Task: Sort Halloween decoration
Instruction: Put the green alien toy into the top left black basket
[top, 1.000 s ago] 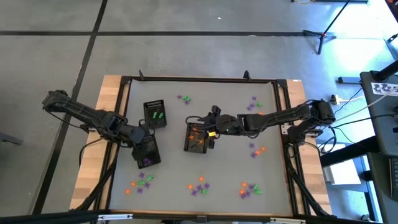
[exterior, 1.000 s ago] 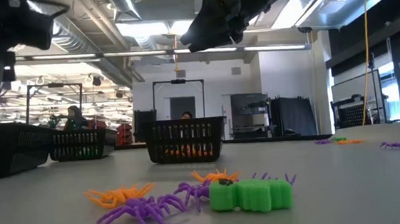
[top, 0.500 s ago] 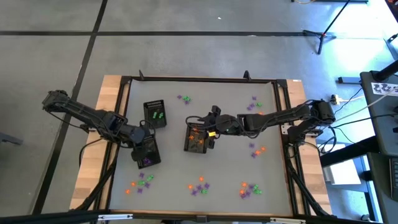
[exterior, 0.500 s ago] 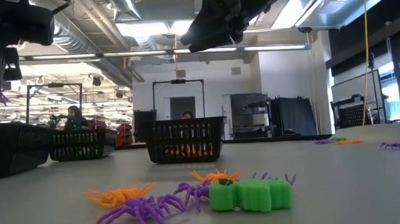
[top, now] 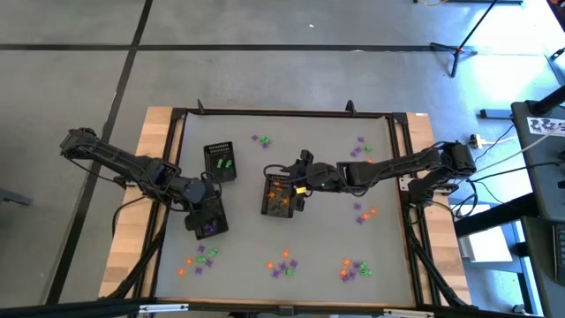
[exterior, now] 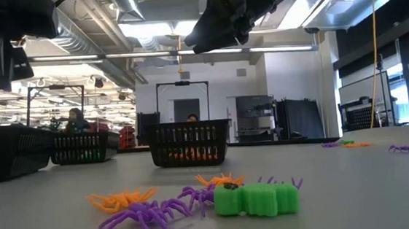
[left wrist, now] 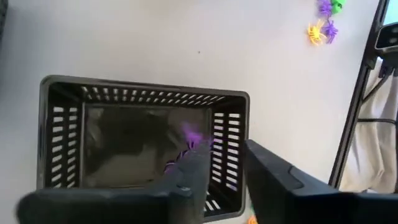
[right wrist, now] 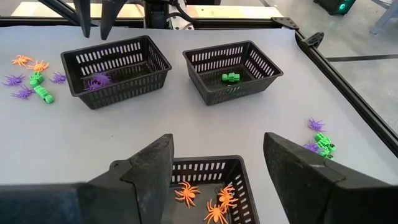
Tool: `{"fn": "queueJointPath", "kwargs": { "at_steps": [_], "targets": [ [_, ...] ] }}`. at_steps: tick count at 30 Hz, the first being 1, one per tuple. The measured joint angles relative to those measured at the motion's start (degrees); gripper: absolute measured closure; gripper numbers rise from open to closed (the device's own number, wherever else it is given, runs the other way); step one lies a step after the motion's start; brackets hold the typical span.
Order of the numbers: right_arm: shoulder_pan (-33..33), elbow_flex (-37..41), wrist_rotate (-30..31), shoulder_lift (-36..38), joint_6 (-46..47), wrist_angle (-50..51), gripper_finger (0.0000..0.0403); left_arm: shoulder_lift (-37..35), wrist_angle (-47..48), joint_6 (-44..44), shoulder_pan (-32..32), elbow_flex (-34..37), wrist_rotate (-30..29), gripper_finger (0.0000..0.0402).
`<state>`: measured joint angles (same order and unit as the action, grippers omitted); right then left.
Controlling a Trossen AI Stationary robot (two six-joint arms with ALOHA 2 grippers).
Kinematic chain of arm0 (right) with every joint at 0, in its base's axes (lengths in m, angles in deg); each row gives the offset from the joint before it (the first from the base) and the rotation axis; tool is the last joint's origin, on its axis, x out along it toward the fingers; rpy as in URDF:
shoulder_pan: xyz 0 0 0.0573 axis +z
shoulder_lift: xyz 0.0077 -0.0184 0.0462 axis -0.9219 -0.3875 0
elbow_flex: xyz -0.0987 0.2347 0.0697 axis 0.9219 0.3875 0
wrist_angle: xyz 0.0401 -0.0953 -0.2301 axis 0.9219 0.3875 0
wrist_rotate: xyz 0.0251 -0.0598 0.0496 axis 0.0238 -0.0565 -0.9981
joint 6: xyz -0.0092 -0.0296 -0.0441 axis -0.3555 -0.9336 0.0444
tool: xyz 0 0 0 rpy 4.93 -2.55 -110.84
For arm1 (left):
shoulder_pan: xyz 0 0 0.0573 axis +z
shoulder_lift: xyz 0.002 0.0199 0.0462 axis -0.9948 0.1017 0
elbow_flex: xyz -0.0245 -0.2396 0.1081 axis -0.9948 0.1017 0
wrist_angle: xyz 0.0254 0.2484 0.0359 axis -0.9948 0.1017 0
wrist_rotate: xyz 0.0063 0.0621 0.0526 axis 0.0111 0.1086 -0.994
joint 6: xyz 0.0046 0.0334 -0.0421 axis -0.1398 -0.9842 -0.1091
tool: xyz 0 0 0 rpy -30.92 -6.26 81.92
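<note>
While both dark arms reach in from the sides, the grey worktop (top: pixel 291 177) carries three black trays and scattered trinkets. Seen from above with the worktop's centre as the clock's hub, the tray with purple pieces (top: pixel 208 221) lies at about 8 o'clock, the tray with green pieces (top: pixel 220 162) at 10 o'clock, and the tray with orange spiders (top: pixel 282 196) almost at the hub.

Hanging over the purple tray, the left gripper (top: pixel 201 205) has its fingers (left wrist: pixel 273 180) a narrow gap apart with nothing between them; a purple spider (left wrist: pixel 191 134) shows inside the tray just past the fingertips. Over the orange tray the right gripper (top: pixel 284 177) stands wide and empty, its fingers (right wrist: pixel 152 168) spread above the orange spiders (right wrist: pixel 186 193).

Unsorted Halloween decoration (top: pixel 282 263) lies loose in small orange, purple and green clusters along 5 to 7 o'clock, with more at 12, 1 and 3 o'clock. At table height, a green piece (exterior: pixel 256 198) rests beside purple and orange spiders.
</note>
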<state>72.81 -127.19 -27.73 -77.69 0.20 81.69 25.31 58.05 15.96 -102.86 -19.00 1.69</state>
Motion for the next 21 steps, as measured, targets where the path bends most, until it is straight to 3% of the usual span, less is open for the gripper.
{"fn": "queueJointPath", "kwargs": {
  "at_steps": [6,16,21],
  "targets": [
    [0.0,0.0,0.0,0.0,0.0,0.2,0.0157,0.0,0.0,0.1,0.0,0.0,-6.0,0.0284],
    [0.0,0.0,0.0,0.0,0.0,-0.2,0.0157,0.0,0.0,0.3,0.0,0.0,-6.5,0.0286],
    [0.0,0.0,0.1,0.0,0.0,-0.2,0.0157,0.0,-3.1,7.7,0.0,0.0,-15.9,0.0286]
  ]
}}
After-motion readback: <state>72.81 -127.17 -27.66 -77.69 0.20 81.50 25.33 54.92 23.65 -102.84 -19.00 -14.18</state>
